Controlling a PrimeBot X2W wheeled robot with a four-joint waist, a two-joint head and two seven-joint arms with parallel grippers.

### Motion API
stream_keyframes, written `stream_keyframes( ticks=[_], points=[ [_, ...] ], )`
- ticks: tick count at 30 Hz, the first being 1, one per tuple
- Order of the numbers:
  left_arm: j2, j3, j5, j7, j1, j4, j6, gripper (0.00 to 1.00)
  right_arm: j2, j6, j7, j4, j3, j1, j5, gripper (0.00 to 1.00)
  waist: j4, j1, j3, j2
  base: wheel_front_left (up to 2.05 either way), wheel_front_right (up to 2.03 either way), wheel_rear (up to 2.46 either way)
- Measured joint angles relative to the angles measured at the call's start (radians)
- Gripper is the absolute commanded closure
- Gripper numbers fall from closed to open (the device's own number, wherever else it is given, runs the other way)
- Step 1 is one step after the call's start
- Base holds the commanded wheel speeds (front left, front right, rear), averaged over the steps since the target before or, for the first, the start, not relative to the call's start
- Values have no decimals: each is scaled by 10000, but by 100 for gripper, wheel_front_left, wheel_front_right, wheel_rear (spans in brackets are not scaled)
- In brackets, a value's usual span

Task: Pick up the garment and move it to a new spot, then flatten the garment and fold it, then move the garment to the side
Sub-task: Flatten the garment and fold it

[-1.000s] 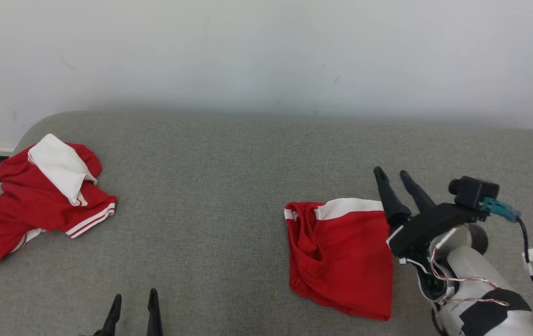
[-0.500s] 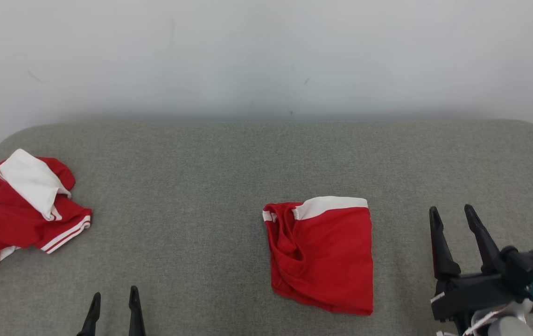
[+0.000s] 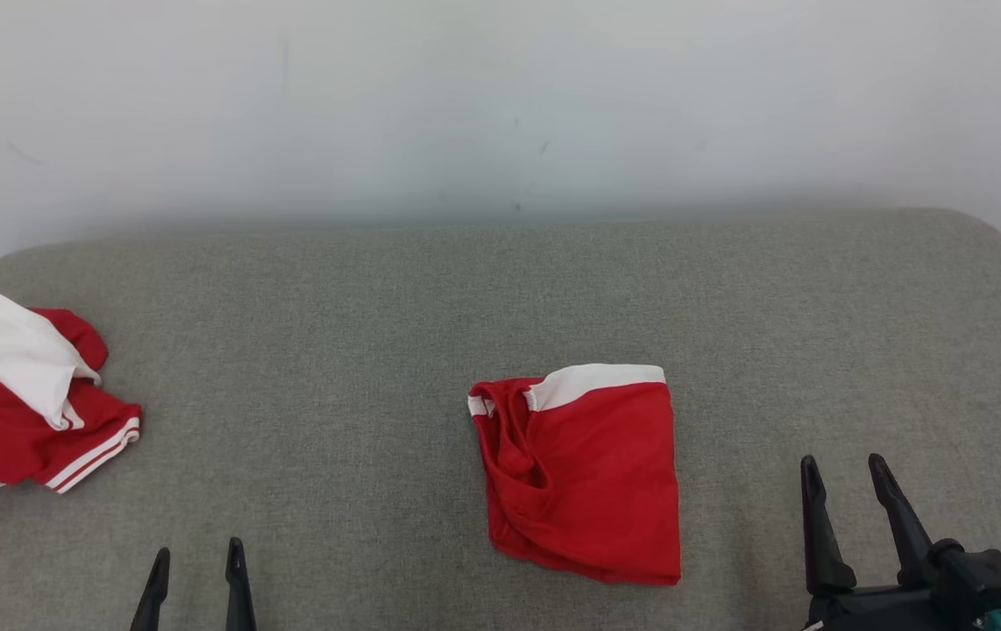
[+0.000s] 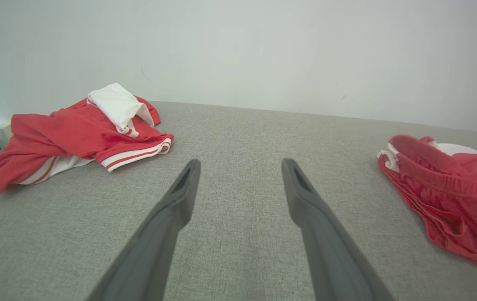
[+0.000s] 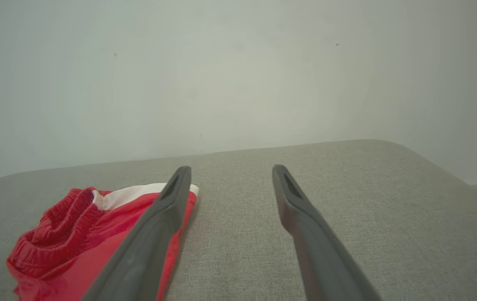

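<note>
The garment [image 3: 584, 478], red with a white band along its far edge, lies folded into a rough square on the grey bench [image 3: 360, 298], near the middle and a little to the right. Its elastic waist bunches in wrinkles on the left side. The right end effector [image 3: 841, 461] hovers near its right side, clear of the cloth, fingers spread and holding nothing. The left end effector [image 3: 198, 549] sits low at the near edge, also spread and empty. At the bench's far left a second piece [image 3: 18, 412], red with white stripes, lies crumpled. A pale wall [image 3: 500, 105] stands behind.
</note>
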Motion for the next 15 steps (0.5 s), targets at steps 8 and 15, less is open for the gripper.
stream_keyframes(
  ticks=[8, 15],
  points=[
    [0, 159, 69, 0, 195, -111, -161, 0, 107, 0, 0, 119, 121, 49, -176, 0, 31, 0, 9, 0, 0, 0, 0],
    [0, 159, 69, 0, 194, -96, -163, 0, 219, 0, 0, 337, 311, 133, -190, 0, 158, 0, 13, 1, 0, 0, 0]
  ],
)
